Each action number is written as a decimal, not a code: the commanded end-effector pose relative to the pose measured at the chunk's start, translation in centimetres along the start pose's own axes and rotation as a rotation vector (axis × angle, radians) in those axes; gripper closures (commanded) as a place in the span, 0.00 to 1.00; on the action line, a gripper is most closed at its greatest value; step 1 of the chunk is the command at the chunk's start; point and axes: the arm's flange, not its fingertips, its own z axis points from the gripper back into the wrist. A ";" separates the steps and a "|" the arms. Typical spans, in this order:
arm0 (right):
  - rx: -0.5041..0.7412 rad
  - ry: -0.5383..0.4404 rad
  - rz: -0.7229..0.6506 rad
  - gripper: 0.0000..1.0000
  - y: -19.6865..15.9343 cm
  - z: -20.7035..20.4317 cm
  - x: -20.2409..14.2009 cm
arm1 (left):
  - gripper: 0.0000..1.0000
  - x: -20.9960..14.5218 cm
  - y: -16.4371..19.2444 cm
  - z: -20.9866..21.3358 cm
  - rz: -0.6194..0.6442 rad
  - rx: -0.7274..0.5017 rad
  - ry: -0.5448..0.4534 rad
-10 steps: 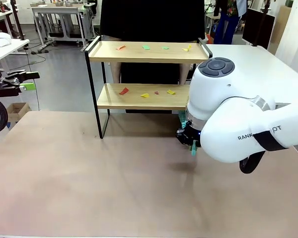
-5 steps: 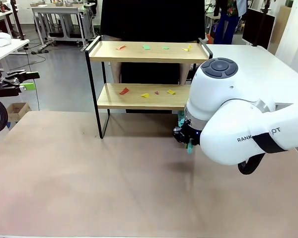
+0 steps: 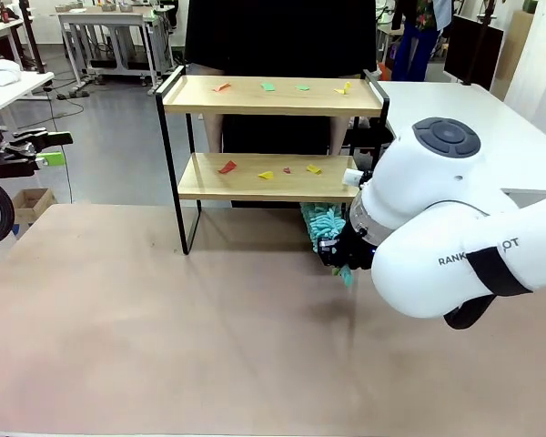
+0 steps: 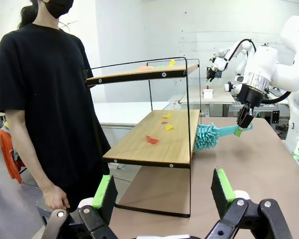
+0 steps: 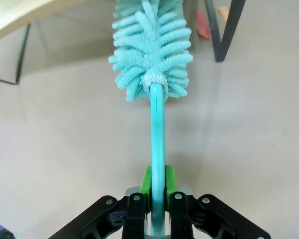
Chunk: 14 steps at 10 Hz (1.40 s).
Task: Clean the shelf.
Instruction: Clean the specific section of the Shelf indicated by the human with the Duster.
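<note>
Swung rightward since a second ago, the right arm [image 3: 455,237] uncovers a teal duster [image 3: 323,223]. At the far side of the surface [image 3: 164,319] stands the shelf [image 3: 273,96]; right gripper [image 5: 158,186] clamps the duster, its head beside the lower board; left gripper [image 4: 163,191] gapes apart; scraps [image 3: 227,167] dot both boards.

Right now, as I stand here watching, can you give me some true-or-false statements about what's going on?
1. The right gripper is shut on a teal duster. True.
2. The left gripper holds a cloth. False: it is open and empty.
3. Coloured scraps lie on both boards of the shelf. True.
4. The duster's head rests on the top board. False: it is low, beside the lower board.
</note>
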 end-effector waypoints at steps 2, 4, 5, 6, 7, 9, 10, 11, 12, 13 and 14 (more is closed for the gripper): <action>0.060 0.012 0.058 0.87 -2.7 4.0 -0.3 | 0.00 0.2 -0.1 0.0 -0.013 -0.004 0.001; 0.003 0.012 0.057 0.87 -3.3 5.3 -0.6 | 0.00 0.2 -0.1 0.0 -0.013 -0.004 0.001; 0.050 0.035 0.104 0.87 -3.7 5.8 -0.6 | 0.00 0.2 -0.1 0.0 -0.013 -0.004 0.001; 0.093 0.067 0.159 0.87 -4.2 6.2 -0.5 | 0.00 0.2 -0.1 0.0 -0.013 -0.004 0.001; 0.142 0.105 0.223 0.87 -5.1 6.7 -0.5 | 0.00 0.2 -0.1 0.0 -0.013 -0.004 0.001; 0.217 0.164 0.330 0.87 -7.0 7.8 -0.6 | 0.00 0.2 -0.1 0.0 -0.013 -0.004 0.001; 0.263 0.191 0.385 0.87 -8.3 8.7 -0.8 | 0.00 0.2 -0.1 0.0 -0.013 -0.004 0.001; 0.301 0.214 0.440 0.87 -9.6 9.6 -1.3 | 0.00 0.2 -0.1 0.0 -0.013 -0.004 0.001; 0.318 0.235 0.479 0.87 -10.5 10.5 -1.7 | 0.00 0.2 -0.1 0.0 -0.013 -0.004 0.001; 0.317 0.258 0.511 0.87 -11.9 11.9 -2.5 | 0.00 0.2 -0.1 0.0 -0.013 -0.004 0.001; 0.319 0.285 0.539 0.87 -12.9 13.2 -3.3 | 0.00 0.2 -0.1 0.0 -0.013 -0.004 0.001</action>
